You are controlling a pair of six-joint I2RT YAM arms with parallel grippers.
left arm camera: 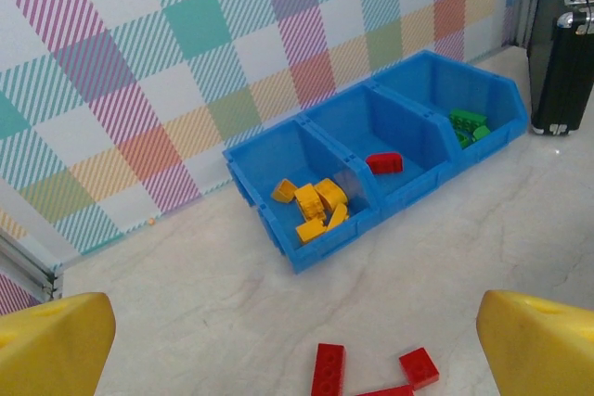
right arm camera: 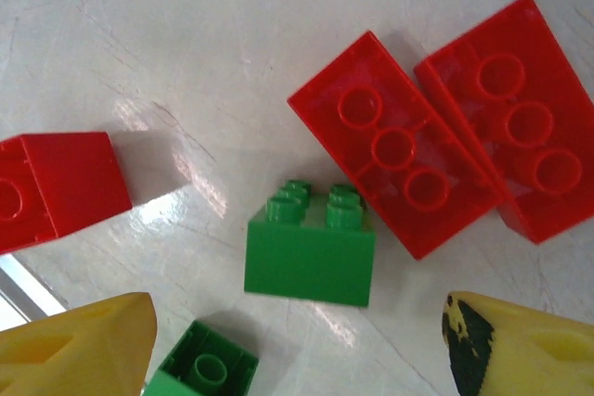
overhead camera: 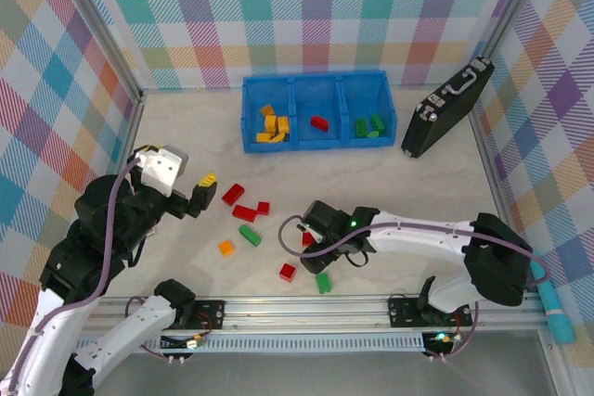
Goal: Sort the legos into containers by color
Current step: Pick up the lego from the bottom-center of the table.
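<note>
The left gripper (overhead camera: 206,190) is hovering raised, jaws spread wide; the right gripper (overhead camera: 312,240) is hanging low, jaws parted.

Plenty of bare table (overhead camera: 186,132) between the loose bricks (overhead camera: 244,213) and the blue bin (overhead camera: 316,146), easy pass. Black case (overhead camera: 445,110) stands just right of the bin. Two red bricks (right arm camera: 399,183) crowd the green brick (right arm camera: 309,252).

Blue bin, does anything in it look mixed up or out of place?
Nothing stands out. In the blue bin, seen from above, orange-yellow bricks fill the left compartment, one red brick lies in the middle and green bricks in the right. No colors are mixed.
</note>
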